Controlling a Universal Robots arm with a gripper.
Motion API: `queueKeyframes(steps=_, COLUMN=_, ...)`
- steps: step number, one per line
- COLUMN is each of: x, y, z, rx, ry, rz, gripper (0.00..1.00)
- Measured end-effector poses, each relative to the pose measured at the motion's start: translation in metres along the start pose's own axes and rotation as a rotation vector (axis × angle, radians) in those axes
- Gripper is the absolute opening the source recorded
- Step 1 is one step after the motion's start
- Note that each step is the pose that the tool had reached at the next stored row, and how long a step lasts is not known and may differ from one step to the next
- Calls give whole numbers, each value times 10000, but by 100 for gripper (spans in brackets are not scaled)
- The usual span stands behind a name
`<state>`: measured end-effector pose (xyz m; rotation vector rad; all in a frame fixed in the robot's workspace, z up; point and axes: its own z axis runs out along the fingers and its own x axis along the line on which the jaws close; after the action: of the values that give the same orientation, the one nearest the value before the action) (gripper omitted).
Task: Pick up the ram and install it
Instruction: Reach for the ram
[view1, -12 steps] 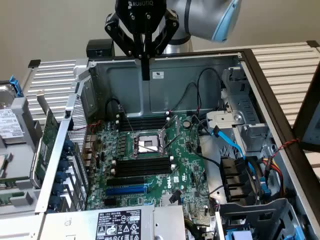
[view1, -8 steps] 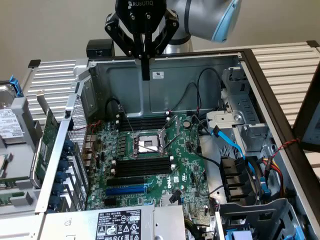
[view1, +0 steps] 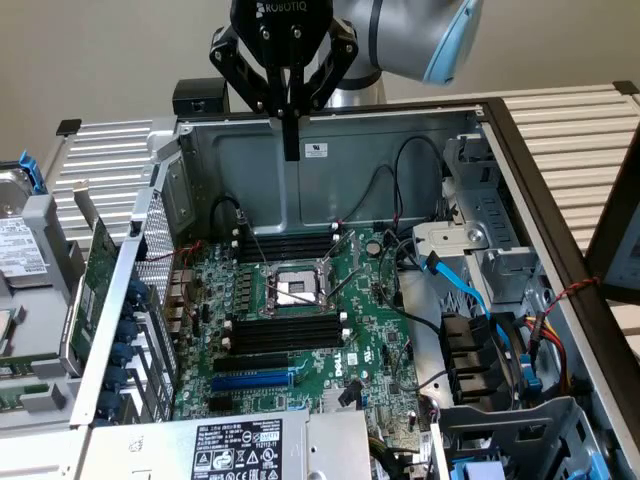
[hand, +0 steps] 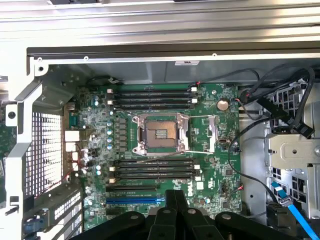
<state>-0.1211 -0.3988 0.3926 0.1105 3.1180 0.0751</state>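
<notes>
Tool (view1: 291, 150) fully closed above the motherboard (view1: 372, 340)

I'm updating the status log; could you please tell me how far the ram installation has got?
Done: nothing; the memory slots look empty. In hand: the gripper, shut and holding nothing, hangs above the open case. Left: pickup and installation.

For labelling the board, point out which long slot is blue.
The blue expansion slot, lying below the lower bank of memory slots in the exterior view; every other long slot is black.
</notes>
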Motion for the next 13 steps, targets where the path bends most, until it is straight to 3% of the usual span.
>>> queueKeyframes(steps=4, x=58, y=-4, z=-2, rx=2, ry=1, rz=-1, gripper=10)
queueKeyframes(steps=13, x=460, y=-32, z=-11, rx=0, ry=-6, rz=0, gripper=10)
